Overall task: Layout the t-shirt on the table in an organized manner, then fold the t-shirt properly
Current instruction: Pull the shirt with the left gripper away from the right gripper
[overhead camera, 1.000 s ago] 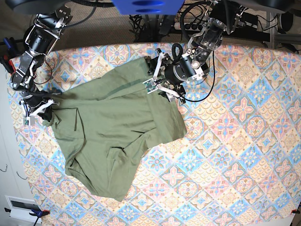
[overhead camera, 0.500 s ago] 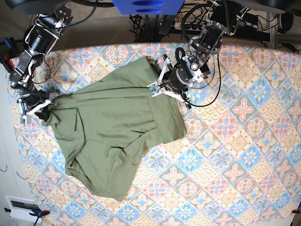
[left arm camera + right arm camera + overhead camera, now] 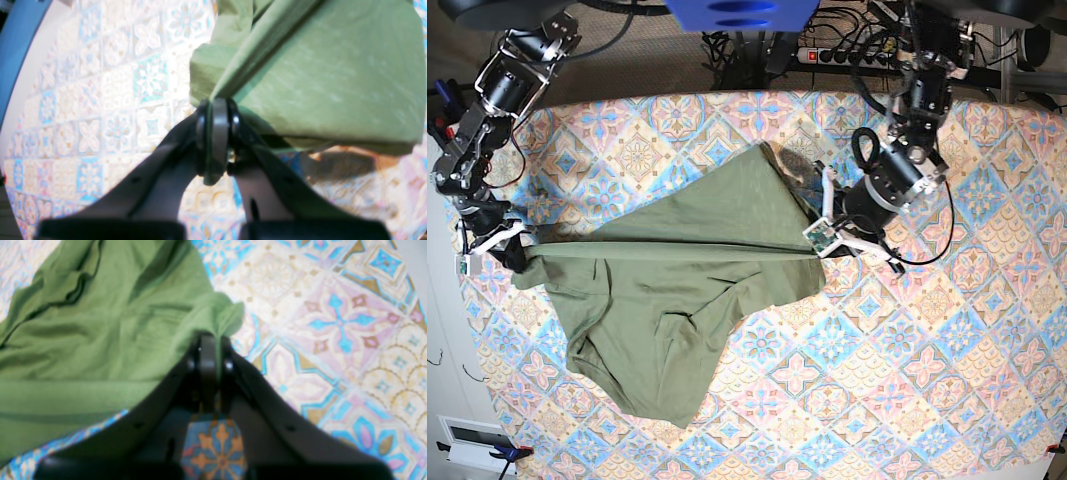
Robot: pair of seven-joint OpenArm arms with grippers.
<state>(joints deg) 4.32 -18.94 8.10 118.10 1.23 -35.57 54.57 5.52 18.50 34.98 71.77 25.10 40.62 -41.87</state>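
Base view: the t-shirt (image 3: 677, 310) lies rumpled on the table (image 3: 947, 340), its upper edge stretched into a taut ridge between both grippers. The left gripper (image 3: 820, 243) pinches the shirt's right end; the right gripper (image 3: 515, 247) pinches its left end.

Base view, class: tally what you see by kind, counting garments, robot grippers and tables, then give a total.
Garments: 1, the t-shirt
Grippers: 2, the left gripper and right gripper, each pinching the shirt
Tables: 1, the table
Total: 4
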